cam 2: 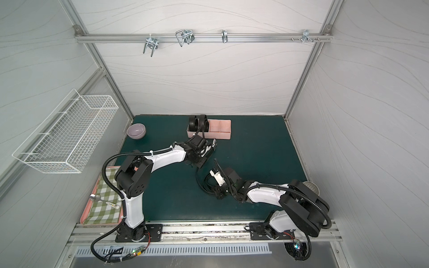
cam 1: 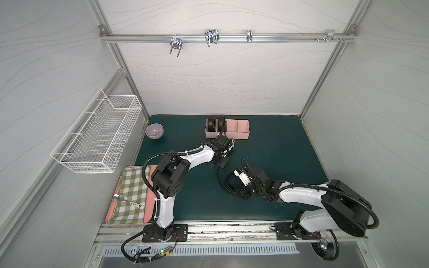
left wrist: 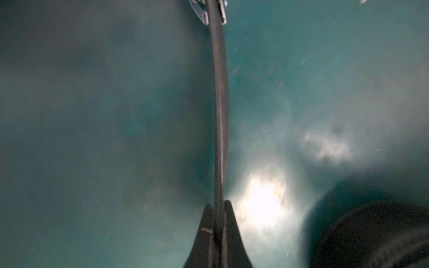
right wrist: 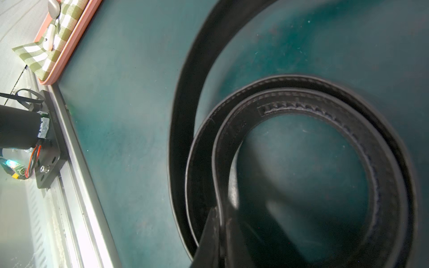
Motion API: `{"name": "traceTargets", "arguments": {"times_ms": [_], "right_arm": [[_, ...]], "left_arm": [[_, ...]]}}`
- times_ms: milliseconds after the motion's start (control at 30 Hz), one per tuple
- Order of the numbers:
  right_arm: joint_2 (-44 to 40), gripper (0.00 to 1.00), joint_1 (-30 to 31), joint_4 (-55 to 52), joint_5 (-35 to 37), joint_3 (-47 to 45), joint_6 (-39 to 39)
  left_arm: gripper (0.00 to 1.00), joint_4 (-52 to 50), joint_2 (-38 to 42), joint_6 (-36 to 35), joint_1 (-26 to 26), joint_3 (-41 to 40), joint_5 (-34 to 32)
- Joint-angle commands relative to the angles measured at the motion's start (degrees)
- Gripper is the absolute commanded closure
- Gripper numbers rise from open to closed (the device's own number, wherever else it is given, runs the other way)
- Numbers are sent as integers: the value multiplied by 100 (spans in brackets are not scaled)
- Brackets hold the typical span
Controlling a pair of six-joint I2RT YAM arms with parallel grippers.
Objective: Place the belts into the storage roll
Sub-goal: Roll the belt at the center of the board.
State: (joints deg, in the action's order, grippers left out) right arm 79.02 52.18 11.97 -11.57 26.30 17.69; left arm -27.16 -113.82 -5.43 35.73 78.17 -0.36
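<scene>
Wrist and top views: noted left gripper pinching the strap of the loose belt mid-table, right gripper clamped on its slack coil; judged coil liable to unwind should either grip slip during transfer; found storage roll at far centre holding two coiled belts in left compartments, right two bare.

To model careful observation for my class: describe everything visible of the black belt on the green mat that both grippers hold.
The belt is a long black strap, leather-like, with stitching along its edges and a silver metal buckle at one end. It stands on edge on the green mat, wound into a loose coil of a few turns. The right gripper is shut on an inner turn of the coil; the left gripper is shut on the straight stretch leading to the buckle.
</scene>
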Motion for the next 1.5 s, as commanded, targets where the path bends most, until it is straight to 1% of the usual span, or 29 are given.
{"name": "traceTargets", "arguments": {"times_ms": [0, 233, 400, 633, 733, 800, 967, 1033, 1100, 1133, 1167, 1200, 1233, 1333, 1367, 1433, 1467], "right_arm": [[201, 100, 122, -294, 41, 38, -10], [527, 100, 527, -451, -9, 476, -206], [755, 100, 877, -512, 112, 743, -218], [1070, 100, 1438, -514, 184, 1022, -237], [1061, 100, 1617, -522, 311, 1006, -214], [1055, 100, 1653, -464, 377, 912, -159], [1023, 100, 1668, -185, 526, 627, -10], [1018, 100, 1690, -106, 592, 561, 32], [985, 100, 1724, -36, 696, 484, 62], [979, 100, 1734, 9, 741, 441, 85], [981, 100, 1732, 46, 774, 401, 110], [992, 100, 1727, 88, 789, 368, 116], [1008, 100, 1733, 113, 822, 349, 131], [1041, 100, 1747, 172, 952, 281, 194], [1058, 100, 1744, 191, 984, 262, 214], [1061, 100, 1756, 218, 1022, 242, 243], [1063, 100, 1759, 214, 1037, 239, 251]], "left_arm": [[100, 41, -322, -589, -143, 500, 247], [100, 200, -707, -754, -182, 1043, 819], [100, -44, -1045, -888, -180, 1697, 1101], [100, -378, -1574, -941, -190, 2670, 1233], [100, -496, -1791, -914, -197, 3080, 1268], [100, -533, -1867, -794, -205, 3197, 1244], [100, -293, -1828, -341, -202, 2996, 885], [100, -409, -1822, -203, -210, 3032, 910], [100, -538, -1748, -166, -238, 2973, 1102], [98, -458, -1637, -142, -237, 2820, 1107], [88, -232, -1470, -100, -243, 2495, 1082], [82, 21, -1301, -81, -241, 2168, 997], [80, 307, -1109, -38, -241, 1855, 929], [92, 546, -829, 108, -274, 1408, 726], [92, 553, -794, 163, -277, 1345, 639], [87, 554, -717, 289, -310, 1237, 574], [87, 554, -666, 355, -330, 1199, 553]]}}
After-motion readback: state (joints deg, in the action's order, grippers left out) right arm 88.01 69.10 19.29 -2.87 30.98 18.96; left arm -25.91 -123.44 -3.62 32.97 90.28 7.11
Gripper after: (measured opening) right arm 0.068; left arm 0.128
